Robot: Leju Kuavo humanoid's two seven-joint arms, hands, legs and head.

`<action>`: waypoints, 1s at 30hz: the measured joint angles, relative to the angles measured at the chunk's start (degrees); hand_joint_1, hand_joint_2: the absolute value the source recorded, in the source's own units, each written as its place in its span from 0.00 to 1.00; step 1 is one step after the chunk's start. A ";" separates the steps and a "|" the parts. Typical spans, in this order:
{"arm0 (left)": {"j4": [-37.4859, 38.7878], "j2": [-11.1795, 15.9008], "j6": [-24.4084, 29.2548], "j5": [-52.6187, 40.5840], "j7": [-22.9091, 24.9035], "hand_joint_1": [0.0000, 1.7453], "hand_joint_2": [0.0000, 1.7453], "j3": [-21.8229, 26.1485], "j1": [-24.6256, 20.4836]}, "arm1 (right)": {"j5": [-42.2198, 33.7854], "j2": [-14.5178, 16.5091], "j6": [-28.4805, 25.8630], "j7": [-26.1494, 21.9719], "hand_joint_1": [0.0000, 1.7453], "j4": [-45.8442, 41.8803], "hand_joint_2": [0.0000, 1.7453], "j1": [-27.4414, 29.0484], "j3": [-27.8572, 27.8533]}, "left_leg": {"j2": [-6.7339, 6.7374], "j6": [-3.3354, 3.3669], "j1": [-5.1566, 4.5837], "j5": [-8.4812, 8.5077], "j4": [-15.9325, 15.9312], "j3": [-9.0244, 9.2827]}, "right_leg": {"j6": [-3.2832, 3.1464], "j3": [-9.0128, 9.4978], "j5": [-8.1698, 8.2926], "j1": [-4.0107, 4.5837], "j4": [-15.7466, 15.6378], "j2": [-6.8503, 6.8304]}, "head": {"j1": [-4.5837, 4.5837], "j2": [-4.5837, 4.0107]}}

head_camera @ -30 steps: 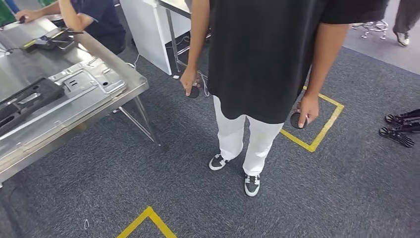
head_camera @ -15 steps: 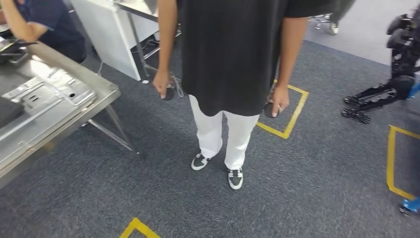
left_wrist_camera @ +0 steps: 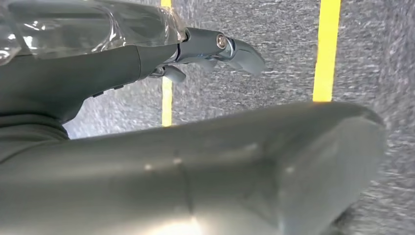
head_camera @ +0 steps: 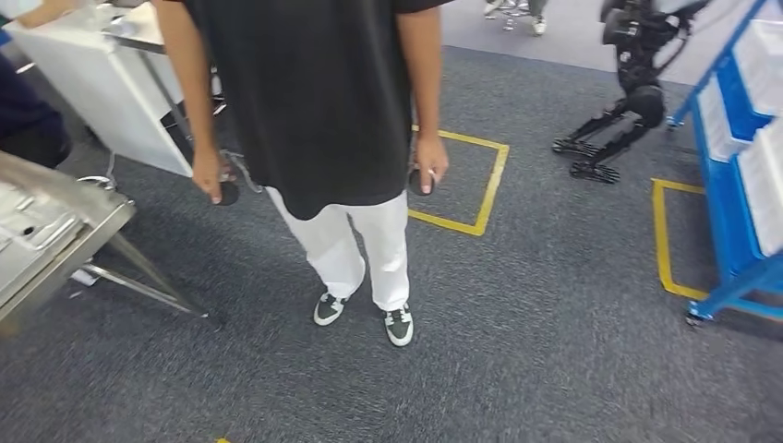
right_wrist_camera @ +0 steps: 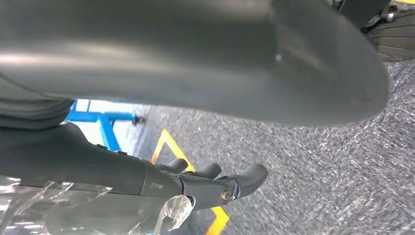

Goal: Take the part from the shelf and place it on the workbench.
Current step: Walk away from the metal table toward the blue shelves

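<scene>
The blue shelf (head_camera: 734, 198) with white bins stands at the right edge of the head view. The steel workbench (head_camera: 65, 254) shows its corner at the left, with a silver pressed sheet (head_camera: 23, 226) lying on it. I cannot make out a part on the shelf from here. In the left wrist view my left hand (left_wrist_camera: 147, 58) hangs over grey carpet, fingers (left_wrist_camera: 235, 46) stretched out and holding nothing. My right hand (right_wrist_camera: 147, 181) also hangs over the carpet, its fingers (right_wrist_camera: 244, 178) extended and empty.
A person (head_camera: 323, 111) in a black shirt and white trousers stands close in front, a dark round object in each hand. A dark legged robot (head_camera: 623, 101) stands beside the shelf. Yellow floor markings (head_camera: 480, 194) lie on the carpet. A white cabinet (head_camera: 102, 92) stands behind the workbench.
The camera has turned to the right: the workbench has slid to the left edge, the person has shifted left, and the blue shelf has come into view.
</scene>
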 joint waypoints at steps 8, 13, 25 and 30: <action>0.02 0.01 0.88 -0.27 0.01 0.00 0.00 -0.07 0.29 | -1.52 0.09 -0.05 0.69 0.00 0.02 0.00 0.14 0.26 | -4.88 2.67 -1.71 7.97 -12.69 4.06 | 0.22 -0.26 0.63 0.90 0.12 6.16 | -0.06 -0.01; -0.01 -0.26 1.07 -0.28 -0.12 0.00 0.00 -0.08 -0.18 | -2.78 -0.08 0.19 1.50 0.00 0.26 0.00 0.48 0.26 | -1.79 3.69 -1.45 9.18 -13.88 4.10 | 1.51 -2.77 -2.66 0.75 4.88 2.56 | 0.17 -0.01; -0.01 -0.34 0.67 -1.37 0.26 0.00 0.00 -1.09 -0.51 | -4.12 -0.17 -1.83 2.14 0.00 0.26 0.00 0.19 0.24 | 5.82 1.63 -1.46 8.63 -13.59 4.45 | 1.53 2.35 -1.38 0.11 -0.82 -3.02 | 0.17 -0.01; -0.01 -0.26 1.05 -2.19 0.45 0.00 0.00 -1.49 -0.90 | -3.68 -0.50 -3.35 2.21 0.00 0.26 0.00 0.08 0.26 | -0.03 0.10 -0.68 1.64 -1.34 -0.62 | 0.13 1.99 -0.58 -0.11 -1.09 -0.07 | 0.08 0.00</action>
